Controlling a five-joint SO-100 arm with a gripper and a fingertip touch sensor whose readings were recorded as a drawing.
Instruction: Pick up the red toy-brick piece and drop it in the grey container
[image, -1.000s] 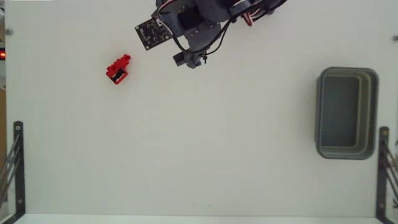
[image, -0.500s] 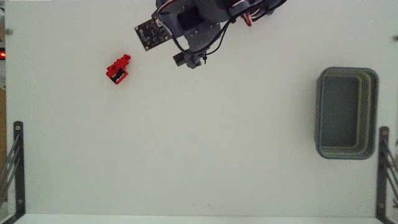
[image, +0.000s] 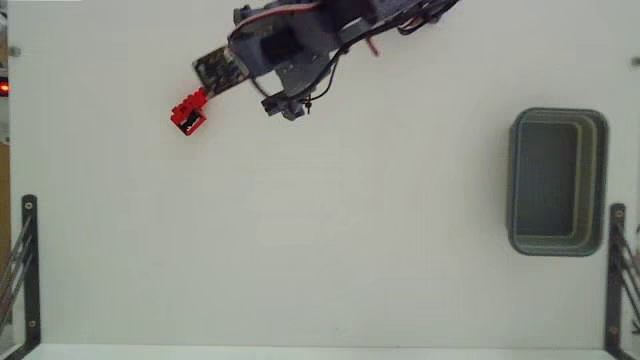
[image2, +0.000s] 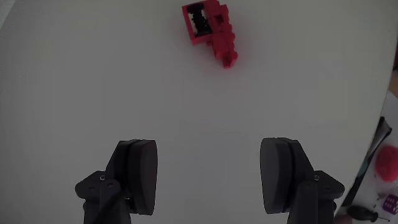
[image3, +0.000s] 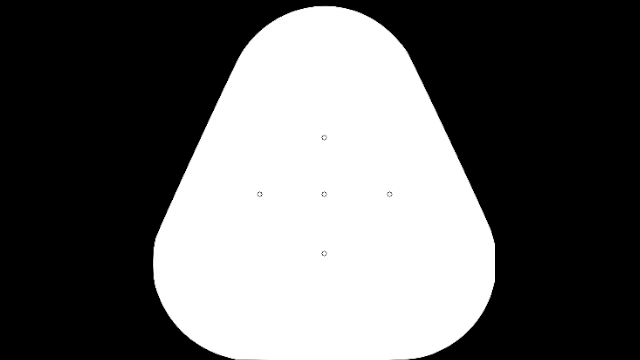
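- Claw (image2: 208, 177): jaws spread wide, holding nothing, above bare white tabletop (image: 320, 250).
- Red toy-brick piece (image: 189, 110): on the tabletop at upper left in the fixed view, just beside the arm's tip.
- Grey container (image: 557, 181): far right, well apart from the brick.

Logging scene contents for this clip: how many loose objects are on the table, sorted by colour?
Red: 1, the red toy-brick piece on the table, ahead of the open gripper in the wrist view.
Grey: 1, the grey container at the right of the fixed view, nothing visible inside.
Total: 2
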